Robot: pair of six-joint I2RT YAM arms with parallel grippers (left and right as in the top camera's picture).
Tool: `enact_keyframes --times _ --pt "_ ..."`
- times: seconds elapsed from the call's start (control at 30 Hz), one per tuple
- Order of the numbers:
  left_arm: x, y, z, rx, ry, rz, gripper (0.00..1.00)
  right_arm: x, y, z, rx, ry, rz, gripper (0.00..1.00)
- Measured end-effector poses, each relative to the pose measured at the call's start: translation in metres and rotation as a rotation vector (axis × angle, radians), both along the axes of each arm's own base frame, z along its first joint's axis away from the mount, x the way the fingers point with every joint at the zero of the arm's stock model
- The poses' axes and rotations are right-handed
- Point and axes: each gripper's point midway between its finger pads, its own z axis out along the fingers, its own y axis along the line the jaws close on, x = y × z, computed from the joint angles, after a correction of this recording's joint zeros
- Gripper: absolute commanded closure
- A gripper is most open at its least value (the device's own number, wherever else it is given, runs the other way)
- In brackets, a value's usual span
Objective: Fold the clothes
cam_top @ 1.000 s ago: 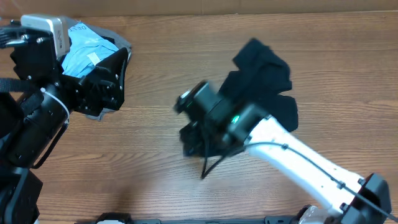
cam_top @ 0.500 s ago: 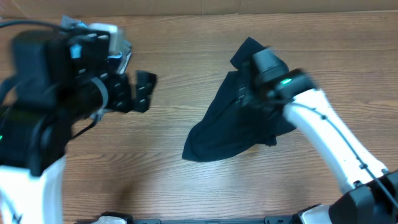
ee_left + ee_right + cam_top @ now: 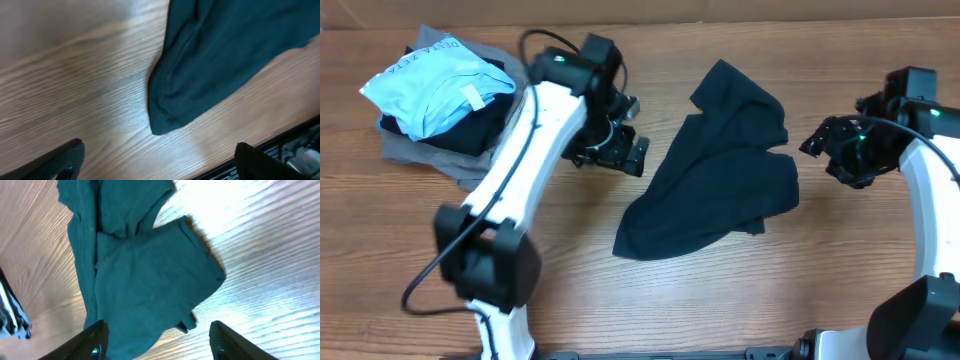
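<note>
overhead view: a black t-shirt (image 3: 720,185) is lying crumpled near the middle of the wooden table (image 3: 570,280), bunched into overlapping folds and narrowing to a rounded end at its near left.
shirt detail: the dark fabric is swallowing the seams. the sleeves and neck are hard to tell apart, and which side is facing up cannot be told.
left gripper (image 3: 620,155): is hovering just beside the shirt's left edge, apart from it. its jaws are standing wide and holding nothing.
left wrist view: only two dark finger ends are showing at the bottom corners. bare wood and the shirt's rounded end are lying beyond them, slightly blurred.
right gripper (image 3: 825,148): is hovering near the shirt's right edge, not touching it. its jaws are gaping and carrying nothing.
right wrist view: the finger ends are showing at the lower edge, and glare on the wood is washing out the grain beside the cloth.
far left corner: a light blue garment (image 3: 435,85) is lying on a grey garment (image 3: 420,160). its lettering is too small to read.
dark layer (image 3: 470,130): is lying between those two garments, mostly covered, so what it is cannot be told.
left arm (image 3: 535,130): its white link is crossing over the right edge of the stacked garments and hiding it.
</note>
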Motion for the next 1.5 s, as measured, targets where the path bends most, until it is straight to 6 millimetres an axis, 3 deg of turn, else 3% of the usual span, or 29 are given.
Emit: enact_keyframes --times 0.17,0.4,0.6,0.77,0.8,0.93,1.07,1.2,1.3,1.5 --pt "-0.001 -0.015 -0.048 0.044 0.096 -0.038 0.09 0.004 0.000 0.002 -0.007 -0.032 0.036 0.27" --pt "-0.019 -0.041 -0.105 0.111 0.205 -0.123 0.24 0.011 -0.001 0.004 -0.009 -0.061 0.038 0.27" --pt "-0.021 -0.044 -0.139 0.263 0.183 -0.110 0.51 0.011 -0.003 0.003 -0.012 -0.055 0.017 0.27" --pt "-0.005 -0.030 -0.142 0.359 0.108 -0.014 0.92 0.016 -0.004 -0.002 -0.017 -0.073 0.010 0.27" --pt "-0.004 -0.027 -0.142 0.377 0.103 -0.005 0.96 0.016 -0.005 -0.007 -0.018 -0.074 0.007 0.28" --pt "-0.015 0.011 -0.131 0.529 0.158 0.008 0.96 0.018 -0.005 -0.026 -0.018 -0.083 -0.003 0.37" --pt "-0.016 0.055 -0.120 0.636 0.214 0.048 0.96 0.020 -0.001 -0.054 -0.015 -0.105 0.002 0.38" --pt "-0.005 0.087 -0.113 0.639 0.226 0.129 0.96 0.025 0.028 -0.084 0.027 -0.195 0.085 0.33" --pt "0.004 0.094 -0.101 0.599 0.192 0.150 0.96 0.025 0.061 -0.102 0.051 -0.276 0.185 0.32" --pt "0.002 0.072 -0.067 0.504 0.109 0.103 0.96 0.030 0.112 -0.115 0.085 -0.355 0.272 0.32"
